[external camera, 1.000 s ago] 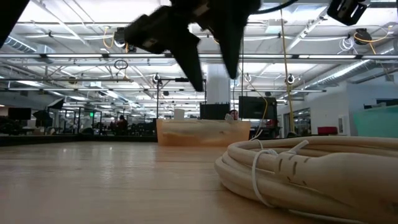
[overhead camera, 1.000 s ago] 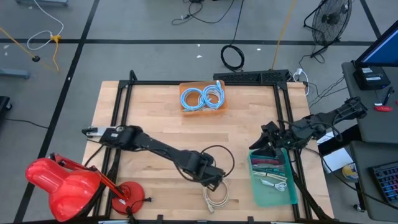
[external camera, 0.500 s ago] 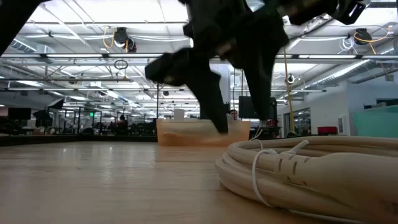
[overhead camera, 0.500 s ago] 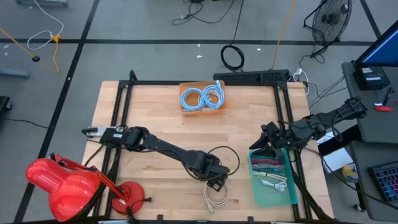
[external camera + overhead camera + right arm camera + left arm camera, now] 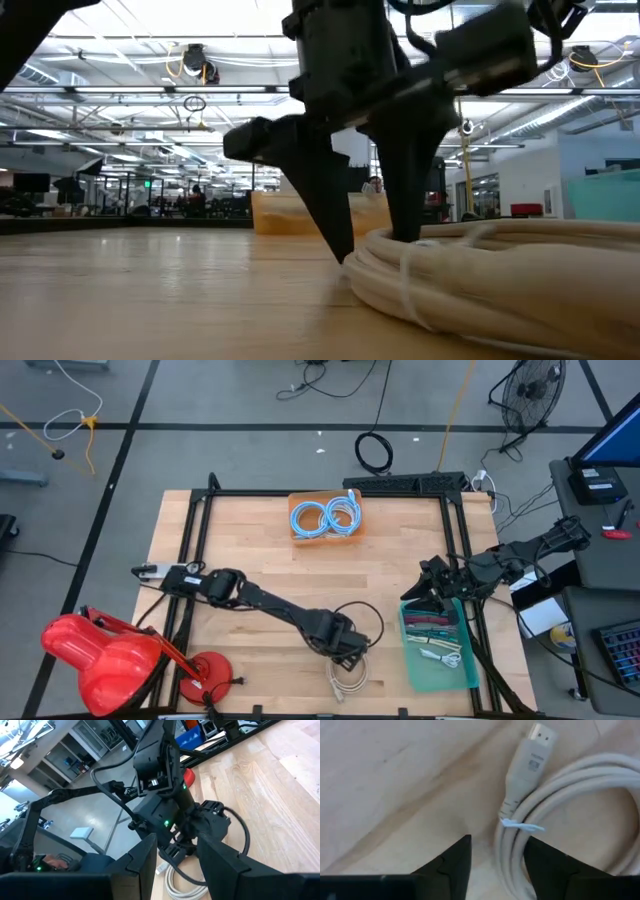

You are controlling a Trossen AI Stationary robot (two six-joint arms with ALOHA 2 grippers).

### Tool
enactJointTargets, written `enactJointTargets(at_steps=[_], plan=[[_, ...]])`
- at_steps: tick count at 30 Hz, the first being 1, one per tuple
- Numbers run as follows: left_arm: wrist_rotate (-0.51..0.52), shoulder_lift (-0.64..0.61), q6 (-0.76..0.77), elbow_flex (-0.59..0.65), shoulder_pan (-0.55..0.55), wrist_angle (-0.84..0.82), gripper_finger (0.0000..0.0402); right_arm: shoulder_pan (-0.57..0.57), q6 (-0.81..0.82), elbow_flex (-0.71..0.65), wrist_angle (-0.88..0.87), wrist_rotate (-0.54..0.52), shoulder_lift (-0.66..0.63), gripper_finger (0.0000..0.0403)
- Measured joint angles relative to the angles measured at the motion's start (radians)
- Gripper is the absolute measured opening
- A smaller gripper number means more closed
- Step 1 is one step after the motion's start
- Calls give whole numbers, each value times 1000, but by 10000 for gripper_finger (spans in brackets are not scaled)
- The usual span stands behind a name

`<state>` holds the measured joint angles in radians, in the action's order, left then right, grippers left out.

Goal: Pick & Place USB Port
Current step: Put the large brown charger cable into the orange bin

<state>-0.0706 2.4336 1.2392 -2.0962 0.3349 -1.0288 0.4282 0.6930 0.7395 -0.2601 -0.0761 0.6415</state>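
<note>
— Where is your left pincer (image 5: 370, 250) right now?

— I have it down at the table (image 5: 250, 550), close to the front edge. Its fingers (image 5: 454, 862) stand parted, one on each side of the white cable's (image 5: 347, 678) bundled strands, with the tips at the wood. They are not closed on it.

— And the cable itself?

— It lies coiled flat on the table near the front edge, roughly midway along it. My left wrist camera shows its plug (image 5: 530, 757) lying loose beside the coil, and a thin white tie (image 5: 522, 826) around the strands.

— The right side?

— My right pincer (image 5: 418, 588) hangs above the right edge of the table, at the far end of the green tray (image 5: 415, 660). I see its fingers (image 5: 145, 862) set apart with nothing between them.

— Anything else on the table?

— A tan tray (image 5: 296, 531) with blue coiled cables (image 5: 325, 514) sits at the back edge.
</note>
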Motion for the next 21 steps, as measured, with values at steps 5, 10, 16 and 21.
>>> enactJointTargets(at_steps=[5, 10, 16, 21], plan=[[12, 7, 157, 9, -21, -8, 97, 0, -2, 0, 0, 0, 0, 135], [104, 5, 477, 13, -35, -13, 31, 0, -1, 0, 1, 1, 0, 135], [234, 5, 793, 15, -42, -10, 31, 14, 1, 0, 1, 2, 0, 135], [294, -2, 943, 17, -42, -17, 31, 34, 1, 0, 1, 1, 0, 135]])
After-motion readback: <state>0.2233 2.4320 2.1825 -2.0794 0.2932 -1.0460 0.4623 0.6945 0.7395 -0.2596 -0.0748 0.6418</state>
